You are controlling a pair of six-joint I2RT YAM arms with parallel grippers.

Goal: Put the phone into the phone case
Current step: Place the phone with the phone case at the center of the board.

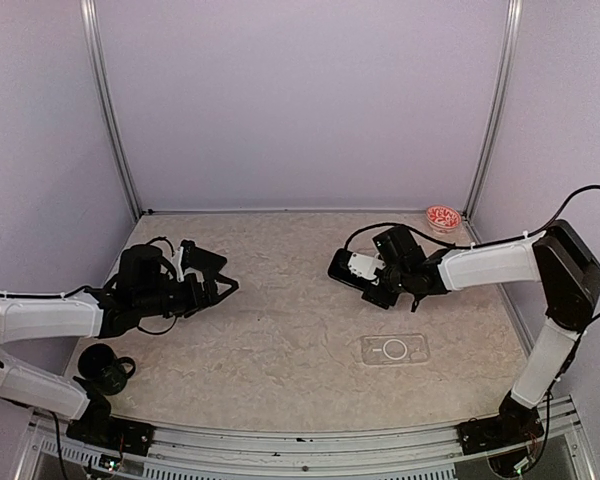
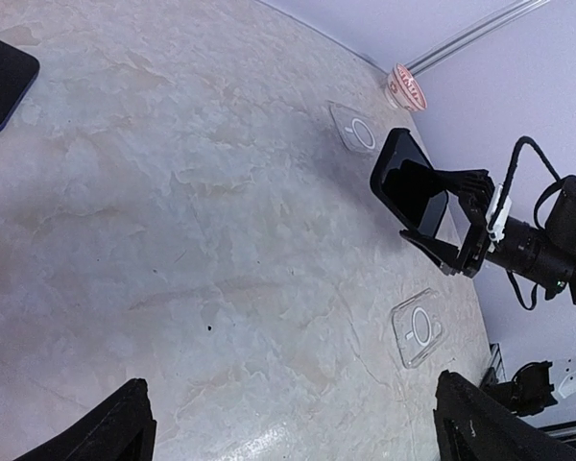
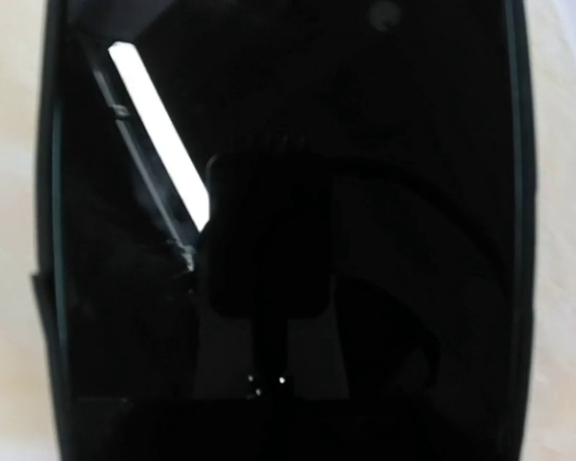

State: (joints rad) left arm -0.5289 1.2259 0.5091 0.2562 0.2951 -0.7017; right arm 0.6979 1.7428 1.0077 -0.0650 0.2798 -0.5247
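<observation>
The black phone [image 1: 342, 268] hangs above the table's right middle, and my right gripper [image 1: 368, 272] is shut on it. From the left wrist view the phone [image 2: 410, 188] is tilted on edge, with black fingers [image 2: 461, 181] clamping its sides. Its dark glossy screen [image 3: 288, 230] fills the right wrist view and hides the fingers there. A clear phone case [image 1: 394, 349] lies flat on the table, nearer the front than the phone, and shows as a clear phone case [image 2: 418, 329] in the left wrist view. My left gripper [image 1: 218, 284] hovers open and empty over the left side.
A black mug [image 1: 105, 368] stands at the front left. A red-and-white dish [image 1: 442, 218] sits in the back right corner. The left wrist view shows a second clear case [image 2: 356, 129] near the dish and a dark blue phone [image 2: 0, 82] flat on the table.
</observation>
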